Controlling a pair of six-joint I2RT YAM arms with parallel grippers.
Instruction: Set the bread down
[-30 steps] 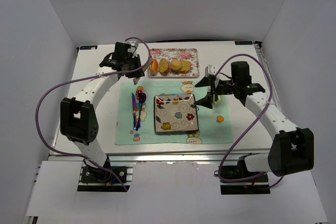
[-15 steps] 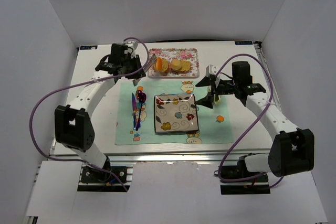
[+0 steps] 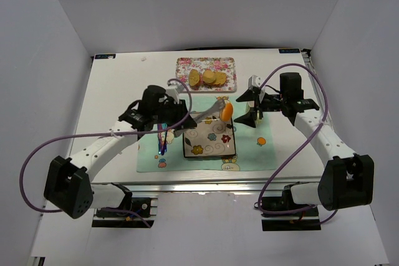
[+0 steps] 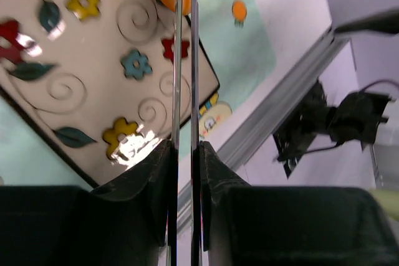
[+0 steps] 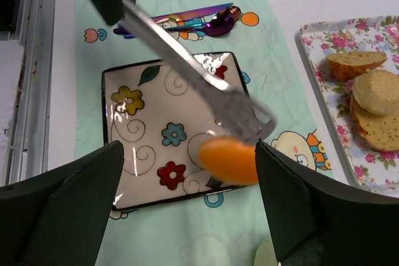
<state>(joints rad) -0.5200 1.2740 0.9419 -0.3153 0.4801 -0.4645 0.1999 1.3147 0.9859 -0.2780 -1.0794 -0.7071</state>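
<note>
Bread: the orange roll (image 3: 227, 111) hangs off the surface in the tips of the tongs (image 3: 206, 117). It sits roughly over the far right corner of the flowered plate (image 3: 209, 146).
Left gripper: your left gripper (image 3: 174, 118) has its jaws pressed onto the two tong arms. The arms run almost together and pinch the roll at their tips.
Right gripper: the right gripper (image 3: 247, 109) hovers just right of the plate, jaws spread wide, holding nothing.
Step in hand: as I read it, you are setting the roll down on the plate; it is over the rim but not yet resting.
Aim: bring the tips a little nearer and left, toward the plate's middle, so the roll does not land on the raised edge.
Descent: lower until the roll touches the plate before you loosen anything. An oval, glossy piece will likely roll if dropped.
Release: ease your jaws apart slowly, because the tongs will probably spring open. Then lift straight up.
Watch: the cutlery (image 3: 163, 130) lies just left of the plate, and the right gripper is close beside the roll. Avoid sweeping sideways.
</note>
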